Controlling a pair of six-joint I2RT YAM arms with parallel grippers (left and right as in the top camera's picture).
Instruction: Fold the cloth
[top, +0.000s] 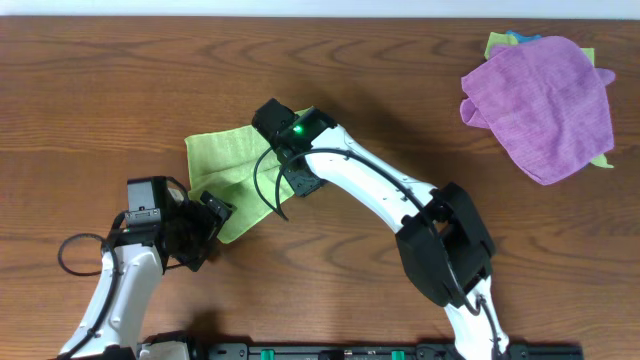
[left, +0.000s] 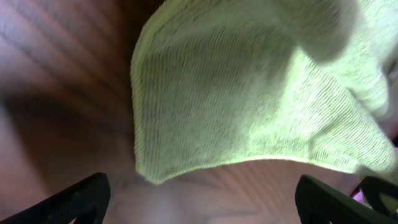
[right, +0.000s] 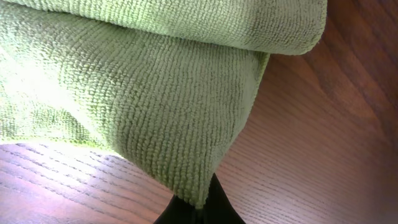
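Note:
A light green cloth (top: 225, 165) lies partly folded on the wooden table left of centre. My right gripper (top: 285, 160) is over its right side and is shut on a corner of the green cloth (right: 155, 118), which hangs from the closed fingers (right: 200, 208) above the wood. My left gripper (top: 205, 222) is at the cloth's lower left edge. In the left wrist view its fingers (left: 199, 202) are spread wide apart and empty, with the cloth's edge (left: 249, 106) just ahead of them.
A purple cloth (top: 542, 105) lies on top of other coloured cloths (top: 500, 42) at the table's far right. The table's front edge carries a black rail (top: 330, 352).

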